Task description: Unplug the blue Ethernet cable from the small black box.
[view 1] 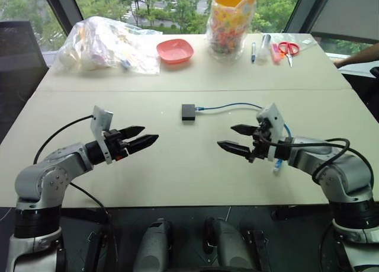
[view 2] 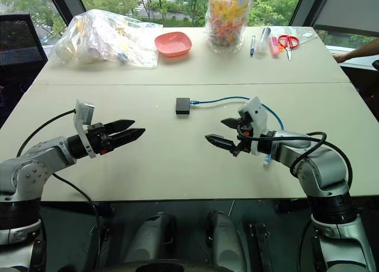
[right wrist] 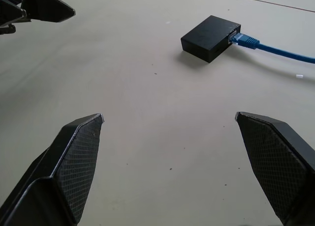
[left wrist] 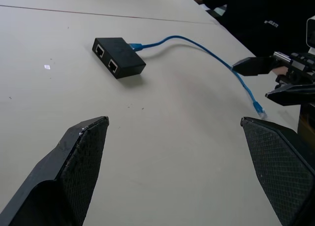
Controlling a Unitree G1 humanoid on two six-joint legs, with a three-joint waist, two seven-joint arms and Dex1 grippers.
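Note:
The small black box lies flat on the beige table, between and beyond both grippers. The blue Ethernet cable is plugged into the box's right side, arcs right and runs back under my right arm to a loose plug near the table's front edge. In the right wrist view the plug sits in the box. My left gripper hovers open over the table, left of the box and nearer to me. Facing it from the right, my right gripper is open too. Both hold nothing.
At the table's far side stand a clear plastic bag, a pink dish, a bag of coloured items, pens and red-handled scissors. A person's arm rests at the far right corner. A seam crosses the table.

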